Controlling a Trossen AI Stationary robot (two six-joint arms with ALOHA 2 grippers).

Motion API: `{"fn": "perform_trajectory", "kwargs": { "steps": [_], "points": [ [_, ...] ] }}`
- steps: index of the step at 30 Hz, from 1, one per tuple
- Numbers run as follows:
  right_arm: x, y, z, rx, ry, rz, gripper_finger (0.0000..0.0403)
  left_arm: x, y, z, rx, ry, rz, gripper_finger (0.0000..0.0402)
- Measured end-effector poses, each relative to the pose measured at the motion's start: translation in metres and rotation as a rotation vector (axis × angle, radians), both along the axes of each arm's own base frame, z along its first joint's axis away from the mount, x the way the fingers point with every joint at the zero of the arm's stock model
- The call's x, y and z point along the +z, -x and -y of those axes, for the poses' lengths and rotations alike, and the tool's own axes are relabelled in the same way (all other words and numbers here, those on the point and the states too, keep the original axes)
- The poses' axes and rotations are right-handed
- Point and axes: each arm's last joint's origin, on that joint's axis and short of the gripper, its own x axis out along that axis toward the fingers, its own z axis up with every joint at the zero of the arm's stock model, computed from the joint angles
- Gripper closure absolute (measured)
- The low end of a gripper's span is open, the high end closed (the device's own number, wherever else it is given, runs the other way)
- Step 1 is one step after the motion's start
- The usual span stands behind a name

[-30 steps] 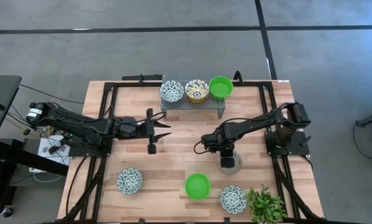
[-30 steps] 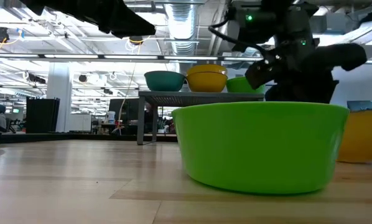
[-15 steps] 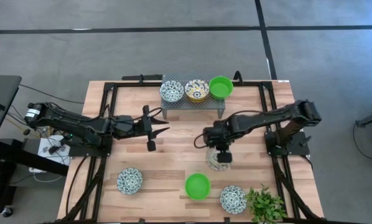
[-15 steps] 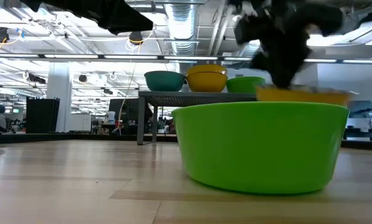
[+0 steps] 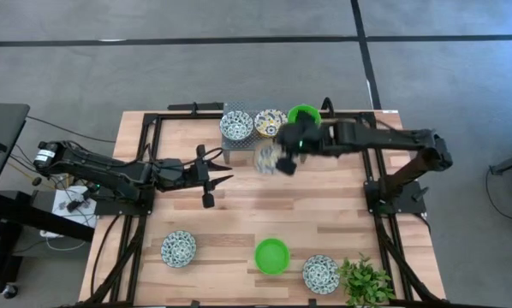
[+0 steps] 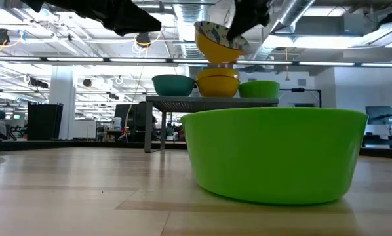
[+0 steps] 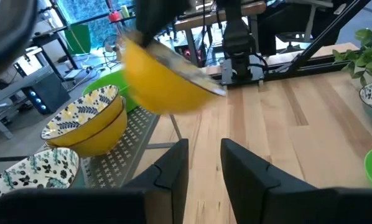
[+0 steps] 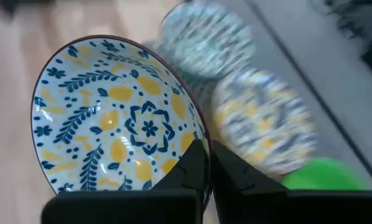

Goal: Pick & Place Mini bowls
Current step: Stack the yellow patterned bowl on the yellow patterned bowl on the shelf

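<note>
My right gripper (image 5: 282,159) is shut on a yellow patterned mini bowl (image 5: 265,158) and holds it in the air by the near edge of the grey mesh rack (image 5: 246,144) at the table's far middle. The rack carries a blue-and-white bowl (image 5: 236,126), two stacked yellow bowls (image 7: 89,121) and a green bowl (image 5: 304,119). In the low view the held bowl (image 6: 217,40) hangs tilted above the yellow stack (image 6: 217,82). My left gripper (image 5: 215,176) hovers open left of the rack with nothing between its fingers. My right gripper pinches the yellow bowl's rim (image 8: 198,138), one finger (image 8: 189,168) inside the bowl and one outside. The fingers slant down at it from the table's right side. The bowl is lifted clear and tilted, its patterned inside facing the wrist camera.
Near the table's front edge stand a blue-and-white bowl (image 5: 178,249), a green bowl (image 5: 271,256) and another blue-and-white bowl (image 5: 321,274), with a leafy plant (image 5: 366,282) at the front right corner. Bare wood lies between them and the rack.
My right gripper has lifted the yellow bowl off the table's right middle, carried it up and toward the far edge to the rack, and turned so that the bowl now tilts. The bowl went from resting on the wood to hanging clear above the stacked yellow bowls.
</note>
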Motion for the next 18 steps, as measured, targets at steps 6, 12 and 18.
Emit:
{"fn": "perform_trajectory", "kwargs": {
  "steps": [6,12,18],
  "points": [
    [0.036,0.004,0.043,-0.105,0.030,0.084,0.0399,0.000,0.000,0.000,0.000,0.000,0.000,0.0306],
    [0.042,0.011,0.095,-0.203,-0.038,0.114,0.0401,0.000,0.000,0.000,0.000,0.000,-0.001,0.0306],
    [0.016,0.007,0.132,-0.159,-0.170,0.034,0.0399,0.000,0.000,0.000,-0.002,0.000,0.000,0.0306]
  ]
}}
